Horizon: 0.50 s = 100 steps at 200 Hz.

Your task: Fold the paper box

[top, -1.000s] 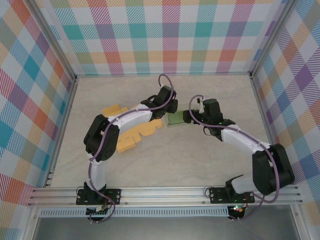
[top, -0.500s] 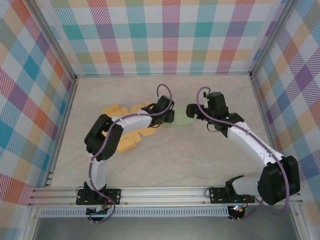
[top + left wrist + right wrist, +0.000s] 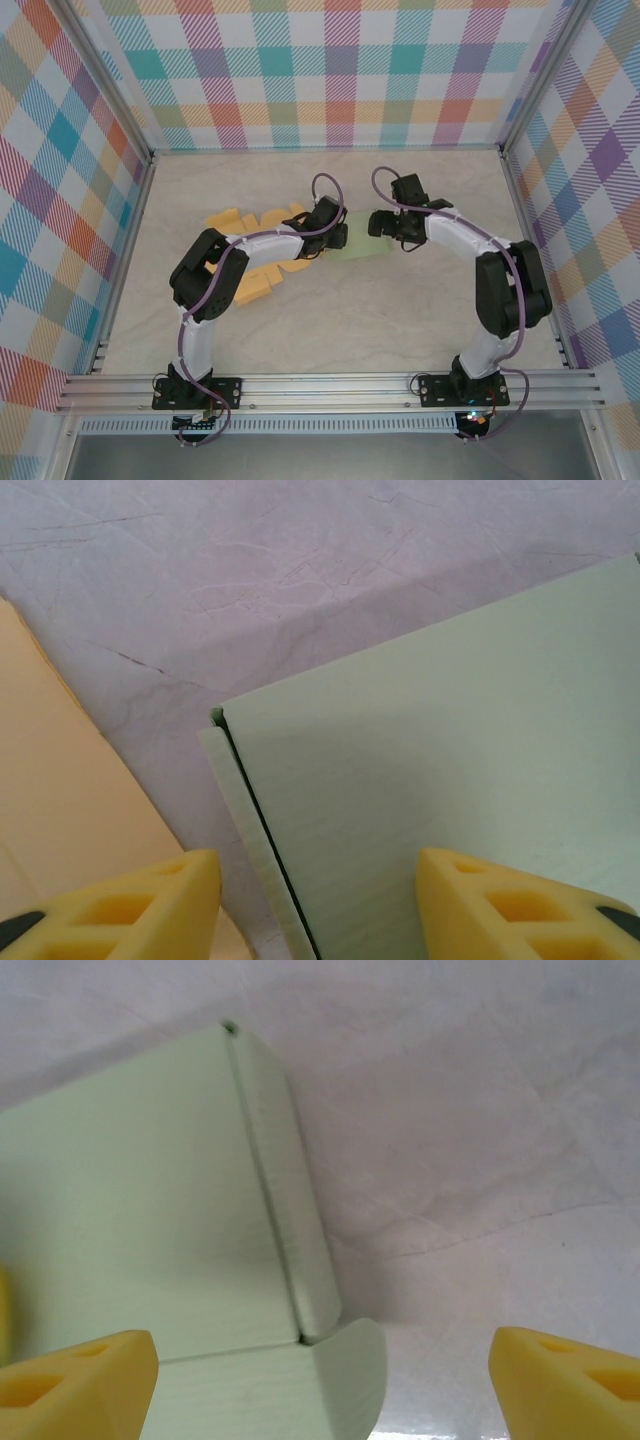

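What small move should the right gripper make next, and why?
Probably lower the right gripper and close on the narrow side flap of the green box: its jaws stand open above that flap, and the box is only partly folded.

Paper box (image 3: 360,248) right of flat cutouts (image 3: 252,285)

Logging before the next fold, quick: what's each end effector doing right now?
Left end effector: open, over the edge of the green paper box.
Right end effector: open, holding nothing.

Left fingers (image 3: 130,905), right fingers (image 3: 75,1385) apart
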Tool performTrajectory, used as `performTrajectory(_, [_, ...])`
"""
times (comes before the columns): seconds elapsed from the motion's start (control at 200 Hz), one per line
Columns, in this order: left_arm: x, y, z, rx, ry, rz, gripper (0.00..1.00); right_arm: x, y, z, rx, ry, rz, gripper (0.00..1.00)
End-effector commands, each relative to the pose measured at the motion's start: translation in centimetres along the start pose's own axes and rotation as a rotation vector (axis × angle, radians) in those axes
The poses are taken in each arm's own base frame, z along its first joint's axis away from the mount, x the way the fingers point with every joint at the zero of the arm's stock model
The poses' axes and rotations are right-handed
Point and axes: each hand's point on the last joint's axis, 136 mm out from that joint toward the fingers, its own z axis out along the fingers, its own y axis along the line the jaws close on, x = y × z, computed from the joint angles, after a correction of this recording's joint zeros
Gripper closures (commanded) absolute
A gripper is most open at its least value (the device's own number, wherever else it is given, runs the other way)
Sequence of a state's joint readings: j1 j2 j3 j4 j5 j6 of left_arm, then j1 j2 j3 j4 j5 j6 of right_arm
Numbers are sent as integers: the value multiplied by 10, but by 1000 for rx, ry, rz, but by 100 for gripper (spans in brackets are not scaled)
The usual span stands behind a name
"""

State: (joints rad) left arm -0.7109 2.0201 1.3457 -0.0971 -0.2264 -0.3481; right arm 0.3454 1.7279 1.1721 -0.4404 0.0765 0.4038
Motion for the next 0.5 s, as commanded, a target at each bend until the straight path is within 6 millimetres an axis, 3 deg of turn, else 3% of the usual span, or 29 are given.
performTrajectory(0.0, [-10,4,-15,-2,-26,-12,46,1,-2,10,-22,43,26,15])
performTrajectory(0.275, [-32,10,-41,-20,-70,-35,45,12,-3,28,-42,96,31,19])
performTrajectory(0.495, [-26,32,-33,-26,-29,-97,47,5,8,12,-103,70,36,16])
